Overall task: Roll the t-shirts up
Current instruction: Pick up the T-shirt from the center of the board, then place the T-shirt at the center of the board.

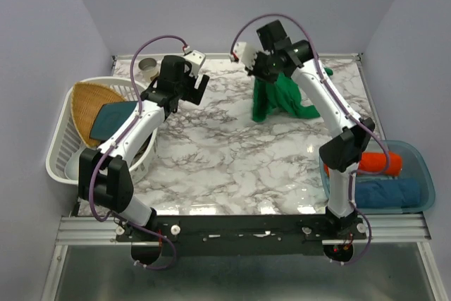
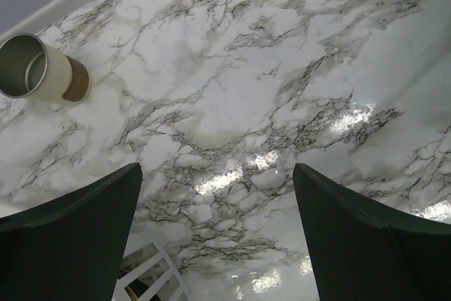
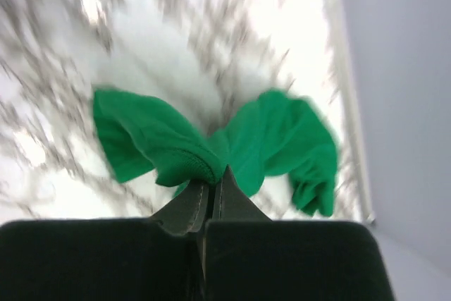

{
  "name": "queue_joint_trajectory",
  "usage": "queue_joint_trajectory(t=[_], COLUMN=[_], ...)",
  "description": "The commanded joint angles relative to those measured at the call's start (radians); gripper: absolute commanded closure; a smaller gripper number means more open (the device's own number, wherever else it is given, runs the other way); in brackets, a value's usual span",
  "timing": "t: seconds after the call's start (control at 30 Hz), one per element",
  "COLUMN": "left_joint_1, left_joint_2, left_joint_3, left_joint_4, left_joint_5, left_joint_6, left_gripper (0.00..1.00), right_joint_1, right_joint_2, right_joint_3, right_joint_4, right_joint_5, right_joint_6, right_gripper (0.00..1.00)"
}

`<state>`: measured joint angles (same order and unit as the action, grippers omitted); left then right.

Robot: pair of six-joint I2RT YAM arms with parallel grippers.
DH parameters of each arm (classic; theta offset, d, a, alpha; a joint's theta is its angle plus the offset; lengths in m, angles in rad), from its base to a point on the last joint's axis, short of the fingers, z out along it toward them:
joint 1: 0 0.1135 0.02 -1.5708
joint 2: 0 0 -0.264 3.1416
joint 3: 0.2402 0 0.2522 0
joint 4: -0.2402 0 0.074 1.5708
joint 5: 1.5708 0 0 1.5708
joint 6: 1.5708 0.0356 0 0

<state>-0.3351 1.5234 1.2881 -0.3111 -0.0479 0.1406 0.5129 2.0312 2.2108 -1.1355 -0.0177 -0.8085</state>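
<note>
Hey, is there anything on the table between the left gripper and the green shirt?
Nothing visible. Only bare table lies between the open left gripper and the green shirt, which hangs from the shut right gripper. The mug stands at the far left corner, on the gripper's other side.

Three t-shirts (image 1: 276,98) (image 1: 380,163) (image 1: 389,192), one cup (image 1: 149,67), one plate (image 1: 113,119)

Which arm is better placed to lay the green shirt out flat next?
Right. The right gripper is shut on the green t-shirt, which hangs from it; the left gripper is open over bare marble, apart from the cloth.
</note>
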Motion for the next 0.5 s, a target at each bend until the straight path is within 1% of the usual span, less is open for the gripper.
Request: queue_joint_trajectory(t=[0.0, 0.07, 0.1, 0.13, 0.2, 0.23, 0.27, 0.3, 0.33, 0.4, 0.43, 0.47], left_joint_1=[0.002, 0.004, 0.004, 0.004, 0.005, 0.005, 0.005, 0.005, 0.005, 0.005, 0.005, 0.005], left_joint_2=[0.024, 0.027, 0.029, 0.029, 0.032, 0.034, 0.038, 0.040, 0.040, 0.043, 0.043, 0.038], left_joint_3=[0.042, 0.048, 0.050, 0.051, 0.056, 0.056, 0.059, 0.060, 0.062, 0.065, 0.065, 0.065], left_joint_4=[0.010, 0.007, 0.007, 0.006, 0.003, 0.004, 0.006, 0.004, 0.004, 0.001, 0.001, 0.000], left_joint_5=[-0.018, -0.026, -0.027, -0.032, -0.033, -0.032, -0.033, -0.032, -0.029, -0.023, -0.021, -0.023], left_joint_6=[-0.009, -0.009, -0.007, -0.007, -0.004, -0.006, -0.006, -0.010, -0.009, -0.013, -0.012, -0.012], left_gripper=[0.02, 0.02, 0.02, 0.02, 0.02, 0.02, 0.02, 0.02, 0.02, 0.02, 0.02, 0.02], right_joint_1=[0.022, 0.013, 0.000, -0.011, -0.052, -0.075, -0.103, -0.160, -0.189, -0.253, -0.269, -0.277], right_joint_2=[-0.129, -0.214, -0.257, -0.346, -0.403, -0.431, -0.437, -0.434, -0.430, -0.419, -0.430, -0.442], right_joint_3=[0.297, 0.226, 0.104, 0.048, -0.054, -0.124, -0.157, -0.181, -0.239, -0.316, -0.389, -0.525], right_joint_4=[0.014, 0.107, 0.219, 0.264, 0.333, 0.339, 0.336, 0.327, 0.304, 0.280, 0.305, 0.327], right_joint_5=[-0.128, -0.122, -0.119, -0.111, -0.102, -0.103, -0.108, -0.113, -0.119, -0.117, -0.105, -0.091], right_joint_6=[0.121, 0.126, 0.132, 0.132, 0.134, 0.146, 0.163, 0.195, 0.206, 0.188, 0.171, 0.151], right_gripper=[1.00, 1.00, 1.00, 1.00, 1.00, 1.00, 1.00, 0.99, 1.00, 1.00, 1.00, 1.00])
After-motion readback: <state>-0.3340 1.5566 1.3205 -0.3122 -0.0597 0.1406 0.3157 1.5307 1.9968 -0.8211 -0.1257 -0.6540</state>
